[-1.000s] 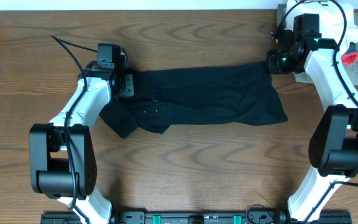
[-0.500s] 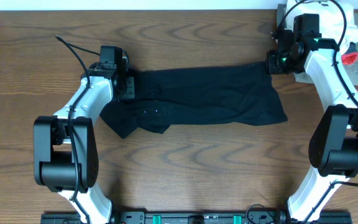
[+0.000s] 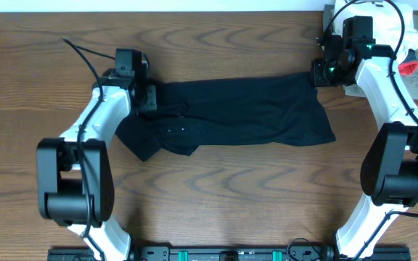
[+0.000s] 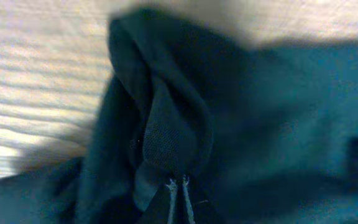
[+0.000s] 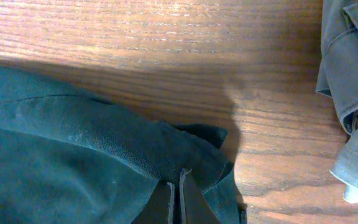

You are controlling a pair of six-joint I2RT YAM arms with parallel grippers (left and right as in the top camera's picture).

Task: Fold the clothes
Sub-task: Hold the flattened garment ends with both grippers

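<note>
Left pincer [image 4: 179, 190] clamped on T-shirt [image 3: 245, 112] edge | right pincer [image 5: 178, 183] same | grey garment [image 5: 347, 81] nearby

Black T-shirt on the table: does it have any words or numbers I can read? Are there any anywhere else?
Nothing here can be read.
black T-shirt: tiny white marks near its left end, too small to read.
red patch at the far right corner: no letters can be made out.
grey garment in the right wrist view: no text shows.
</note>
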